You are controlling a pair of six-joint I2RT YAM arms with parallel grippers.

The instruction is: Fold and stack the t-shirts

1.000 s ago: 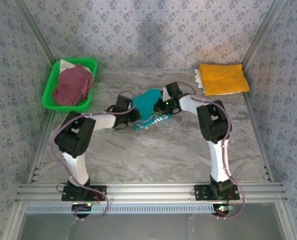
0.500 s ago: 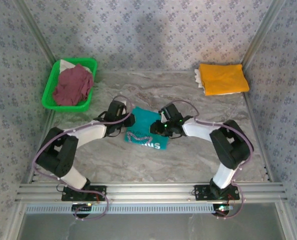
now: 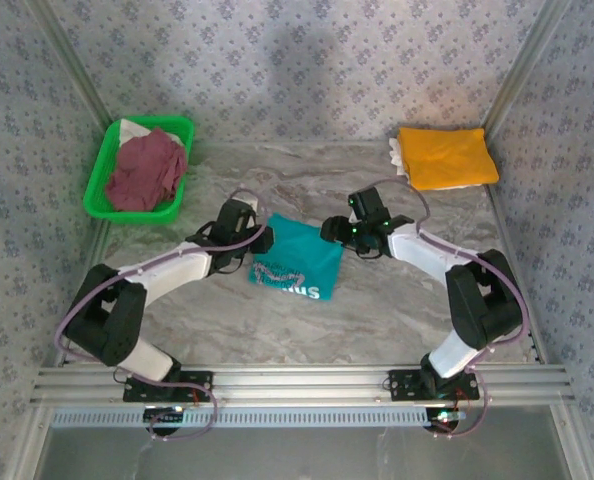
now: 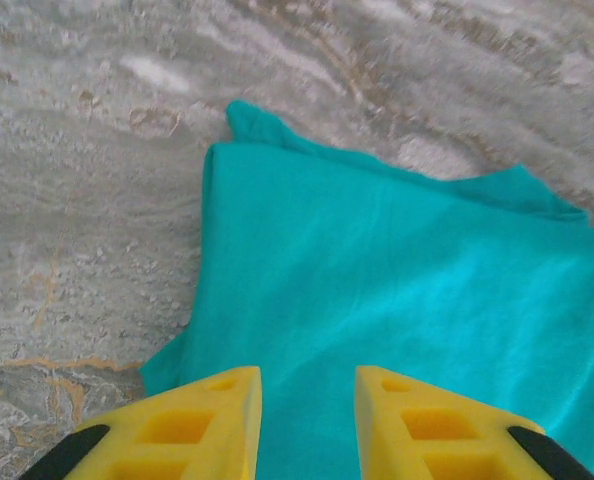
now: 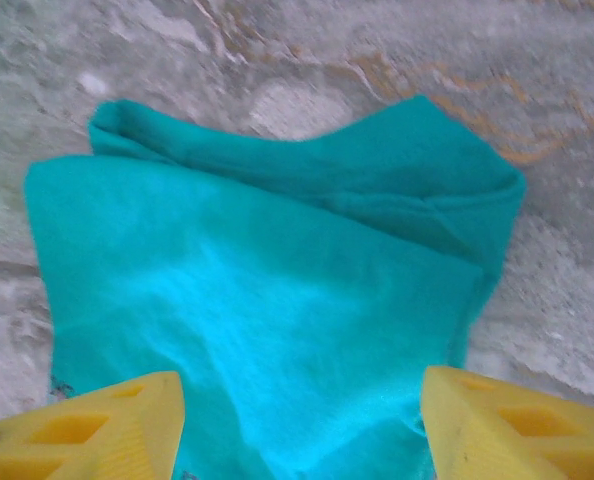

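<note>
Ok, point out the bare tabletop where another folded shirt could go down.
Free: the strip of marble table between the teal t-shirt with white print and the near aluminium rail, and the back middle between the green plastic basket and the folded orange-yellow t-shirt. Crowded: the centre, where the left gripper and right gripper flank the teal shirt.

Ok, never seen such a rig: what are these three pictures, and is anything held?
Two robot arms are bolted at the near edge of a table. The wide picture looks down from above; the two close-ups come from cameras on the wrists. A folded teal t-shirt lies between the arms, a maroon t-shirt sits in a green basket, and a folded orange-yellow t-shirt lies far right. The right gripper is open over the teal cloth. The left gripper stands part open, the cloth below its fingers; it holds nothing.
</note>
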